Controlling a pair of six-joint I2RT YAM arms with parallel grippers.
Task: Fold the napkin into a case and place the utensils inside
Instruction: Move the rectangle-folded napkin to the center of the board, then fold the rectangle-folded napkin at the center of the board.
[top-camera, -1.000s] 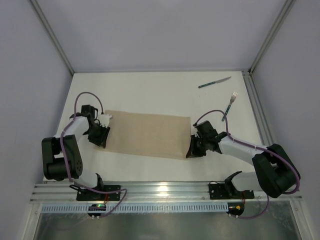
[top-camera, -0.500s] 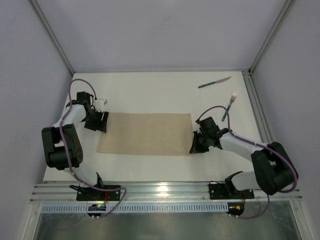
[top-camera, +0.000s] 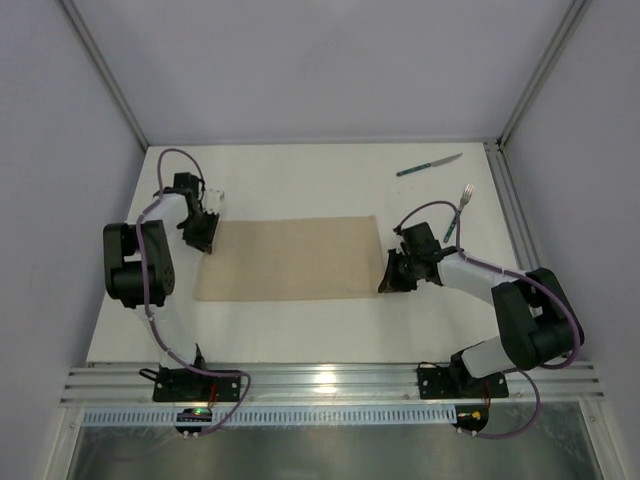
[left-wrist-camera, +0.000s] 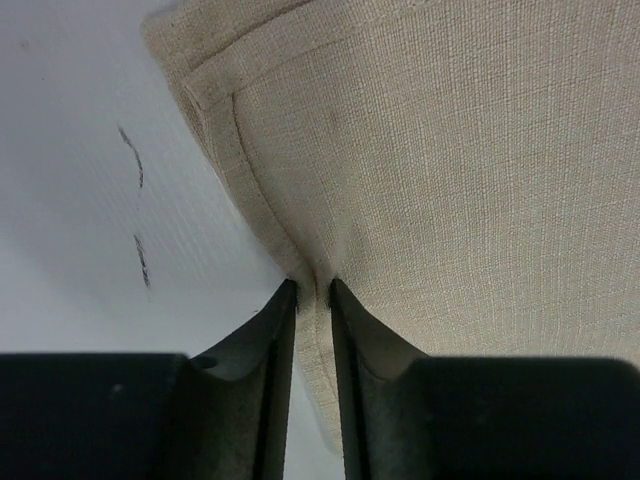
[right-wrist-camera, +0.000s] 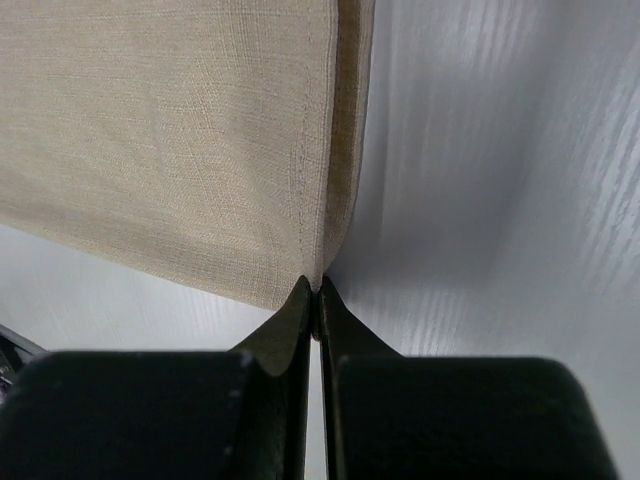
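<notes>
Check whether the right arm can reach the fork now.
Probably, once freed: the fork lies bare just beyond the right gripper, nothing between, but that gripper is shut on the napkin edge.

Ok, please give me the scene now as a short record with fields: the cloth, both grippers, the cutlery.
napkin: beige oblong, flat on the white table
left gripper: shut on napkin's left end
right gripper: shut on napkin's right end
knife: far right, untouched
fork: right of napkin, untouched
</notes>
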